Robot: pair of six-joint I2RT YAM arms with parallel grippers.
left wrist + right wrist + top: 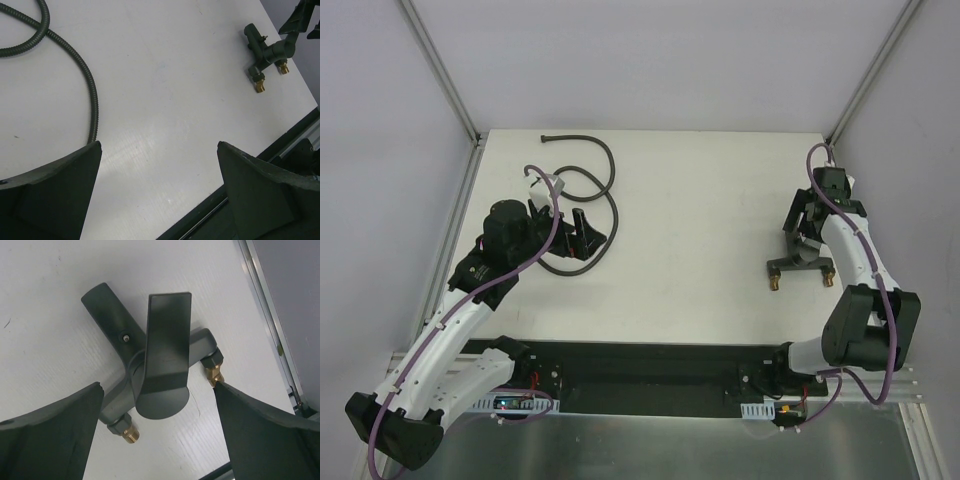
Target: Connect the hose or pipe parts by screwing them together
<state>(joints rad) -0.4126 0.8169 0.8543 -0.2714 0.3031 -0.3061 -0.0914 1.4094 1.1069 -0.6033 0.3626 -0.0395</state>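
A long dark grey hose (610,168) lies coiled on the white table at the back left. In the left wrist view it (93,102) curves past the left finger. My left gripper (585,236) is open over the coil's near side, with only bare table between its fingers (159,145). At the right, the short forked fitting (800,266) rests on the table, its two brass ends (131,434) pointing toward the near edge. My right gripper (805,225) hangs open straddling the fitting (160,365), its fingers apart from it on either side. The hose's brass nut is not visible.
A metal frame rail (272,335) runs along the table's right edge, close to the fitting. A black base strip (640,365) borders the near edge. Purple cables (550,215) run along both arms. White walls enclose the table at the back and sides.
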